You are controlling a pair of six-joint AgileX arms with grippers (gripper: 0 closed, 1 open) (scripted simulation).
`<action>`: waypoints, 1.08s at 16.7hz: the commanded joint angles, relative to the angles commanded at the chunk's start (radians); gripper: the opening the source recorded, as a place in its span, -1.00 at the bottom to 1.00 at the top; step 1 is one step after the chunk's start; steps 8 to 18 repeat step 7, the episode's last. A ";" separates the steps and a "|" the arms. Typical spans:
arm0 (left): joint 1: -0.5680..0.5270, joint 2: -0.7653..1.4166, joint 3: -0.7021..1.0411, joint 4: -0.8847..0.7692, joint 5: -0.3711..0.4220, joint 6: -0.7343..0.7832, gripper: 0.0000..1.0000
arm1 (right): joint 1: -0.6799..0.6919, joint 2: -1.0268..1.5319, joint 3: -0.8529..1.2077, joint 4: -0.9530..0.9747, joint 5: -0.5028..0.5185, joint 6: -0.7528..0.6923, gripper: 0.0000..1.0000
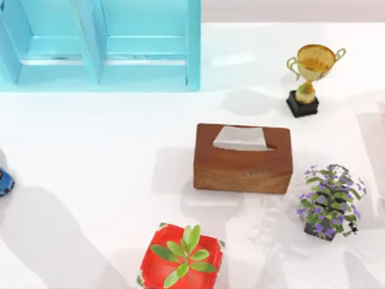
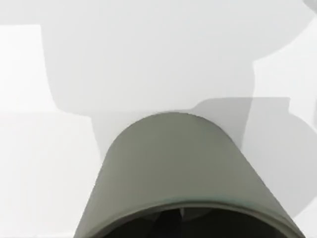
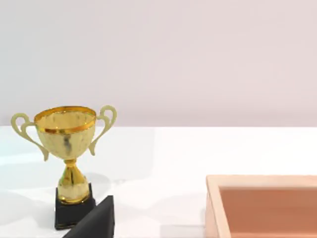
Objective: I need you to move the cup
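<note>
Close under the left wrist camera sits the cup [image 2: 173, 168], grey-green and plain. Its dark mouth faces the lens and its closed end points away over bare white table. Its long axis therefore runs roughly along that camera's line of sight. It looks raised off the surface rather than standing on it, though that is a judgement.

From above, the white table [image 1: 108, 150] spreads widest. At its far left stands a pale blue cabinet [image 1: 96, 48] with open compartments. Right of centre lies the wooden tissue box [image 1: 243, 165], a white tissue showing through its slot. At the near edge, left of the box, is a red pot [image 1: 180, 265] with a green plant. Just beside the box's right end is a dark pot of purple flowers [image 1: 329, 201]. The gold trophy [image 1: 310, 75] on its black base stands at the far right, well apart from the box. A small blue toy [image 1: 3, 180] peeks in at the left edge.

The left arm is plainly the nearer one to the cup, so the move falls to it. Whether the left gripper is clamped on the cup, I cannot tell. The right wrist camera looks across the table at the trophy. A dark wedge [image 3: 94, 220] beside the trophy's base may belong to the right gripper, whose state I cannot tell either.
</note>
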 joint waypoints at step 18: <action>0.000 0.000 0.000 0.000 0.000 0.000 1.00 | 0.000 0.000 0.000 0.000 0.000 0.000 1.00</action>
